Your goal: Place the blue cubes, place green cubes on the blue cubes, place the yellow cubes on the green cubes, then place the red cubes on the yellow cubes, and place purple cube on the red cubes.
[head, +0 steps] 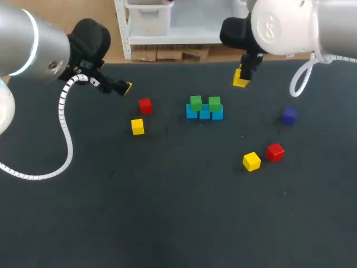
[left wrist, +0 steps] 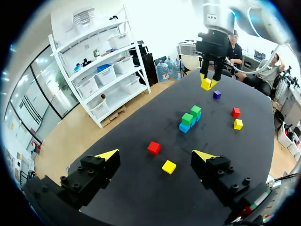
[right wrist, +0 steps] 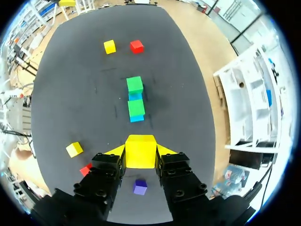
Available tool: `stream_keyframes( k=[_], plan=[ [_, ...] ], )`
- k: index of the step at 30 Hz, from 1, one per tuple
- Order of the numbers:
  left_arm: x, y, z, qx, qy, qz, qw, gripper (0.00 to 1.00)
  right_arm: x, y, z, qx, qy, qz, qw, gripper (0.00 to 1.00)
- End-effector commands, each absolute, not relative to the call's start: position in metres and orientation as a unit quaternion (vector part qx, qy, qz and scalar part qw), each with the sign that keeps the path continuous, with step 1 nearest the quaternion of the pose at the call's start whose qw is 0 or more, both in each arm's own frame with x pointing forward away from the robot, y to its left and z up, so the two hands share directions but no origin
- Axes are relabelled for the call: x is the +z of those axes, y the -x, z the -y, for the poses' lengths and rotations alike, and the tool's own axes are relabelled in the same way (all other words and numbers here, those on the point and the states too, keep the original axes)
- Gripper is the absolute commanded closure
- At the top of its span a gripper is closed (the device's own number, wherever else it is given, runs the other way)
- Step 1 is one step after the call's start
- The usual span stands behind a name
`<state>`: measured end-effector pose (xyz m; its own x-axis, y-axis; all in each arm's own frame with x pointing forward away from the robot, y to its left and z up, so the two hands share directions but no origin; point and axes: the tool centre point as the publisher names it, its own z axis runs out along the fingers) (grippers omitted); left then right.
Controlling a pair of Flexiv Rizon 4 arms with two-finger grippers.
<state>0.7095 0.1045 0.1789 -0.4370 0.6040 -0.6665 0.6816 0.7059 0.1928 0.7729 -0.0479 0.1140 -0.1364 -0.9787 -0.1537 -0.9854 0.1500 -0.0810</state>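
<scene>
A row of blue cubes lies mid-table with two green cubes on top; the stack of blue and green cubes shows ahead of my right gripper. My right gripper hangs above the table behind the stack, shut on a yellow cube. Loose yellow cubes, red cubes and a purple cube lie around. My left gripper stays at the far left, open and empty; its fingertips stand wide apart, with a red cube and a yellow cube ahead of them.
The dark table is bare across its front half. The purple cube lies under my right gripper in its wrist view.
</scene>
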Motion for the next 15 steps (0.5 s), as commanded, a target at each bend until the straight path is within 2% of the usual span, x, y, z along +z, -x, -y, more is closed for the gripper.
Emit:
stream_keyframes(
  k=[1,15],
  plan=[
    [0.178,-0.710,-0.105,-0.053,-0.381,-0.846,0.371,0.00,0.118,-0.780,0.029,0.022,0.669,-0.740,0.067,1.00],
    [0.178,-0.710,-0.105,-0.053,-0.381,-0.846,0.371,0.00,0.109,-0.787,-0.017,0.020,0.726,-0.687,0.027,1.00]
  ],
)
